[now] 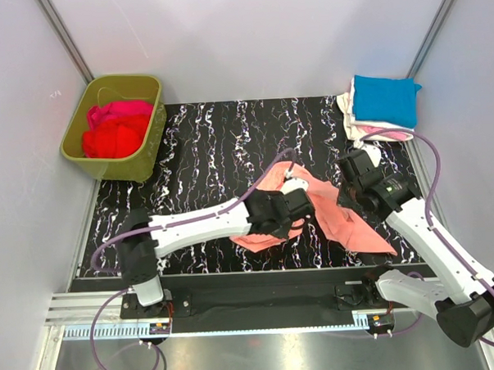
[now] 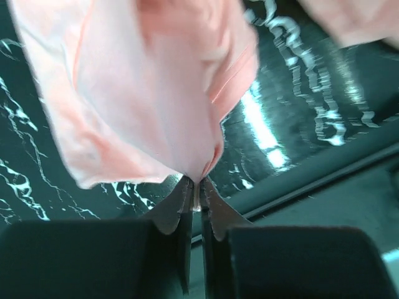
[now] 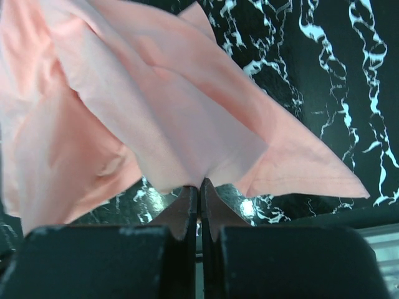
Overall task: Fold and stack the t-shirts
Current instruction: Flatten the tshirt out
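Over veined black marble, soft salmon-pink t-shirt [image 1: 347,217] hangs creased.

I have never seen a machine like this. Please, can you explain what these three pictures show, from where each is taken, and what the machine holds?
These are two white robot arms bolted at the near edge of a black marbled table. The wide picture looks down from above; the other two come from a camera on each wrist. Both the left tool and the right tool are shut on one salmon-pink cotton t-shirt, lifting parts of it. At the far left stands an olive-green plastic tub with red and magenta t-shirts inside. At the far right lies a folded stack with a bright blue t-shirt on top.
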`<move>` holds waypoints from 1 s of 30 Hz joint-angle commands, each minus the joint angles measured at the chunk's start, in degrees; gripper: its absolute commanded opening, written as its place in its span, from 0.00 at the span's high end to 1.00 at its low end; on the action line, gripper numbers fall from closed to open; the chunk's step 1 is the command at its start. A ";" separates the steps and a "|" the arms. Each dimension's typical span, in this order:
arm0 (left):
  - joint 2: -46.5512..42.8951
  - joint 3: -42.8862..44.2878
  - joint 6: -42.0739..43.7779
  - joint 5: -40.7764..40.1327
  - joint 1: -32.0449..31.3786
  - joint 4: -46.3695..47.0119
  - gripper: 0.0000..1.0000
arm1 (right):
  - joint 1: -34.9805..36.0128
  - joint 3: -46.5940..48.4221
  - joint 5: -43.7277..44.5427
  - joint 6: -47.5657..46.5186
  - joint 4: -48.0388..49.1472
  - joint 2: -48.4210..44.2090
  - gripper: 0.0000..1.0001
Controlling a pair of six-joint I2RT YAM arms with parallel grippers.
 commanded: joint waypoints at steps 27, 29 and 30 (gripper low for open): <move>-43.25 38.07 50.45 -22.68 5.90 2.00 1.00 | -0.31 34.63 11.93 -35.55 31.05 -26.97 1.00; -42.29 39.57 53.52 -23.38 5.90 1.56 1.00 | 0.13 35.94 13.69 -38.71 31.41 -25.31 1.00; -41.85 40.10 54.67 -24.08 5.90 1.91 1.00 | 0.48 36.82 16.57 -39.51 30.80 -22.17 1.00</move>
